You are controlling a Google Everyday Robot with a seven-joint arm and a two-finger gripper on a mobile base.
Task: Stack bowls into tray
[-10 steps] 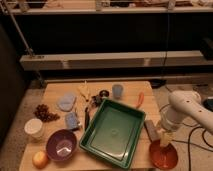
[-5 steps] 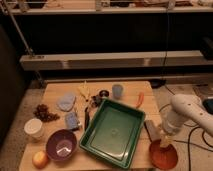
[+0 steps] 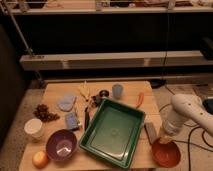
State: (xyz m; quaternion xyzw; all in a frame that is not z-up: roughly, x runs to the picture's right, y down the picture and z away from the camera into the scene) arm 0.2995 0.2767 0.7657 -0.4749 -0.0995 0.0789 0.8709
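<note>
The orange-red bowl [image 3: 167, 154] sits at the table's front right corner. My gripper [image 3: 164, 140] reaches down from the white arm on the right and is shut on this bowl's far rim; the bowl still rests on the table. The purple bowl [image 3: 61, 145], pale inside, stands at the front left. Between the two bowls lies the dark-green tray [image 3: 131, 120], set at an angle, with nothing in it.
A white cup [image 3: 34, 128] and an orange fruit [image 3: 40, 159] sit near the purple bowl. A grey-blue cup [image 3: 117, 91], a carrot-like piece [image 3: 140, 100], blue pads [image 3: 66, 102], a brown cluster [image 3: 44, 113] and a grey block [image 3: 151, 133] surround the tray.
My gripper has dropped a little onto the orange-red bowl's far rim and its fingers have shut there. That bowl has shifted a little to the right; the purple bowl and tray have not moved.
</note>
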